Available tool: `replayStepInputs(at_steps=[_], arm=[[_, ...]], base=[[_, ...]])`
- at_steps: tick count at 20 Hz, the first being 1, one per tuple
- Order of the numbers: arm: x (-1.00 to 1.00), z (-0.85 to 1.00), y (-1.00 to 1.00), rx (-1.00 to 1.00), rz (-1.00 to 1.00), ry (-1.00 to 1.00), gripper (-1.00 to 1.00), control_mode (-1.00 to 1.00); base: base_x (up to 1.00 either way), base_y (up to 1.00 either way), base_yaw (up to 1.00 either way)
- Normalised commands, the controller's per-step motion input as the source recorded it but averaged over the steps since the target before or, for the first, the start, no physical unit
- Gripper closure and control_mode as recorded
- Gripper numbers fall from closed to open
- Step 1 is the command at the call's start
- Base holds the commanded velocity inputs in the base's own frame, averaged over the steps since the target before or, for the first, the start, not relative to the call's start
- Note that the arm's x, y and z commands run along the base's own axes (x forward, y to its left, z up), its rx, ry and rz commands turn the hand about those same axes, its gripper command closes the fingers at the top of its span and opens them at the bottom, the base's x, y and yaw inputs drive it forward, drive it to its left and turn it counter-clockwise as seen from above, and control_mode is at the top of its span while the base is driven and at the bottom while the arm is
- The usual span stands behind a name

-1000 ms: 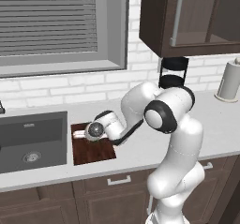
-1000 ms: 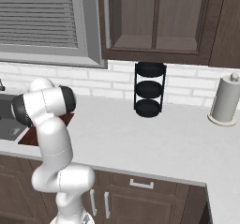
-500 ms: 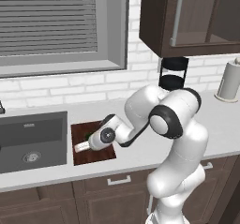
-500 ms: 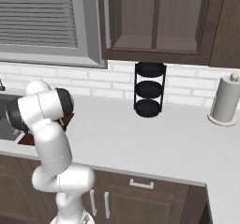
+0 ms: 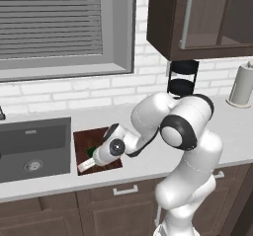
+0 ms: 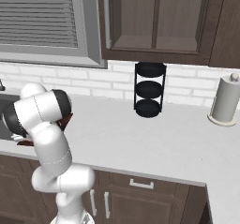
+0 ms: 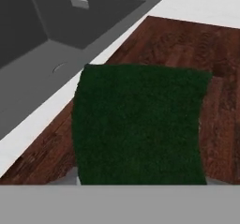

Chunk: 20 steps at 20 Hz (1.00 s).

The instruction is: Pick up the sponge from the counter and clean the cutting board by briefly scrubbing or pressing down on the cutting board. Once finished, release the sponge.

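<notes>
I see a pale counter (image 5: 59, 183) under a window, with the cutting board (image 5: 83, 137) just right of the sink (image 5: 29, 148). My hand (image 5: 87, 164) hovers over the board's front; the sponge is between its fingers. Close up, the green sponge (image 7: 140, 124) hides part of the board.

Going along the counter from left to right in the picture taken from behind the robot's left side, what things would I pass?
Sink basin → cutting board with the sponge on it → black three-tier rack → paper towel roll.
</notes>
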Motion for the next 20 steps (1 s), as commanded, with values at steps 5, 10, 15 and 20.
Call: replayStepInputs(at_steps=[5,10,15,20], arm=[[0.00,-0.26,-0.64,0.00,0.01,-0.10,1.00,-1.00],[0.00,-0.18,-0.73,0.00,0.00,-0.06,1.00,-1.00],[0.01,-0.33,-0.44,0.00,0.00,-0.05,1.00,-1.00],[0.11,-0.37,-0.28,0.00,0.00,-0.16,1.00,-1.00]], base=[[0.00,0.00,0.00],[0.00,0.00,0.00],[0.00,0.00,0.00],[0.00,0.00,0.00]])
